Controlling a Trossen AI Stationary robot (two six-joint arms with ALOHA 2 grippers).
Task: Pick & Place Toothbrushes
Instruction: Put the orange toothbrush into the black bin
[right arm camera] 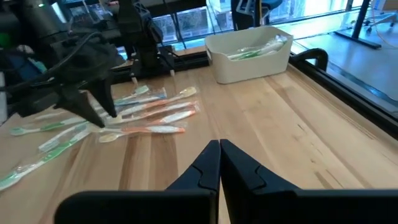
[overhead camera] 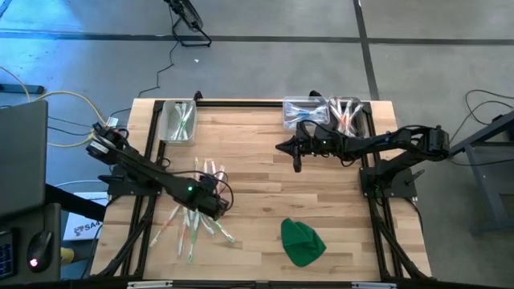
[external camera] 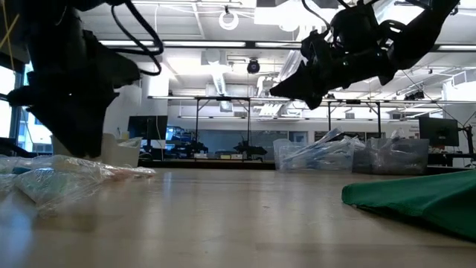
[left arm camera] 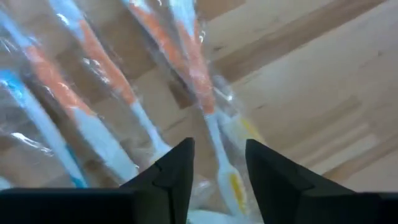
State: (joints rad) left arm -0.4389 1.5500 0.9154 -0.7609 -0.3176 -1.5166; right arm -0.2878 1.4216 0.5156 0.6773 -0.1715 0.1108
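Several wrapped toothbrushes [overhead camera: 201,215] lie in a loose pile on the wooden table, left of centre; their handles are orange, green or blue [left arm camera: 81,112]. My left gripper [overhead camera: 218,204] points steeply down over the pile, open. In the left wrist view its fingertips [left arm camera: 217,155] stand on either side of the thin neck of an orange-handled toothbrush [left arm camera: 198,74]; whether they touch it I cannot tell. My right gripper [overhead camera: 281,148] hangs shut and empty above the table's far middle, its fingers [right arm camera: 219,152] pointing toward the pile [right arm camera: 149,115].
A whitish bin [overhead camera: 178,120] holding green toothbrushes stands at the far left [right arm camera: 249,56]. Two clear bins [overhead camera: 303,111] [overhead camera: 347,111] stand at the far right. A green cloth lump [overhead camera: 302,241] lies near the front edge, right of the pile. Bare wood lies between the arms.
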